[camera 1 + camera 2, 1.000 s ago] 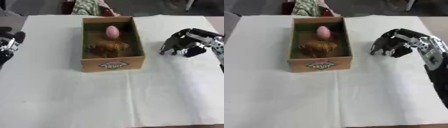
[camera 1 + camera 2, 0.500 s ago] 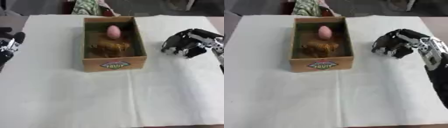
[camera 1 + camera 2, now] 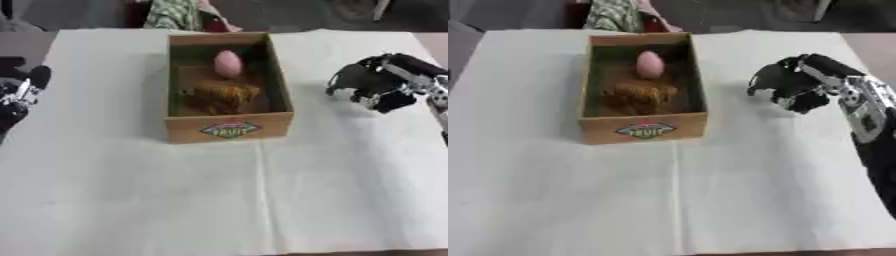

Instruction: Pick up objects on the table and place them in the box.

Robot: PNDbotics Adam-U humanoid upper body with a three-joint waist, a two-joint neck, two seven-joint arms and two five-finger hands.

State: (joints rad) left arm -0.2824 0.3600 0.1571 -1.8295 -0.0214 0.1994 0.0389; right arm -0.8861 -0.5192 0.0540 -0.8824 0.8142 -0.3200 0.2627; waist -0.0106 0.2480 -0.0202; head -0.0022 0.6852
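Right hand (image 3: 791, 90): hovering near the table's (image 3: 131, 200) right edge, fingers curling downward, holding a dark grey toy animal.
Left hand (image 3: 19, 92): idling at the left edge; finger state unclear.
Box (image 3: 229, 127): sitting toward the far middle, holding a pink egg (image 3: 227, 62) and a brown, straw-like lump (image 3: 219, 95).
Handling: egg probably light, smooth, possibly fragile; cradling its sides is looking safest.

An open brown cardboard box (image 3: 229, 127) is set at centre; a pink egg-shaped object (image 3: 227, 63) and a brown lumpy object (image 3: 219, 95) are held inside.

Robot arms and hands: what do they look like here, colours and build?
The right hand is black, with chunky segmented fingers; its forearm carries silver-white joint parts with dark detailing and turns black lower down. The left hand, at the left edge of the left eye view, is likewise black with a silver-white section. No cables or readable markings show on the arms.
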